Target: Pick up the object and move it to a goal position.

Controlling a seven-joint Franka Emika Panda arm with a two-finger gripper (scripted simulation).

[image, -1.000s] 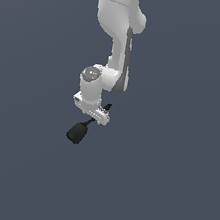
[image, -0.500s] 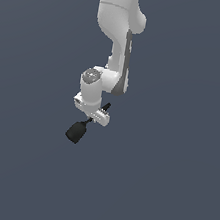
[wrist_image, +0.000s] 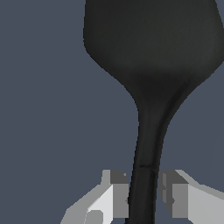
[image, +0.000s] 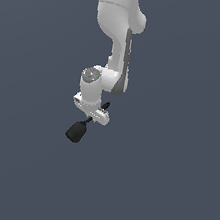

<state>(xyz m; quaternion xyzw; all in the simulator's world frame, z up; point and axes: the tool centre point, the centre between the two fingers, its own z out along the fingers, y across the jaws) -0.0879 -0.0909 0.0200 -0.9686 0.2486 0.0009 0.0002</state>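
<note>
The object (image: 77, 131) is a small matte black item with a rounded blocky head on a thin black stem. In the exterior view it hangs below my white gripper (image: 91, 117), head down toward the exterior view's left, off the ground. In the wrist view the object (wrist_image: 151, 57) fills about a third of the picture, and its stem runs down between my two grey fingertips (wrist_image: 119, 192). My gripper (wrist_image: 144, 194) is shut on the stem. The far end of the stem sticks out behind the gripper in the exterior view.
The white arm (image: 118, 27) comes down from the upper edge of the exterior view. Plain dark grey-blue ground (image: 170, 183) lies all around.
The gripper and the held object have shifted very slightly upward. The grip is unchanged.
</note>
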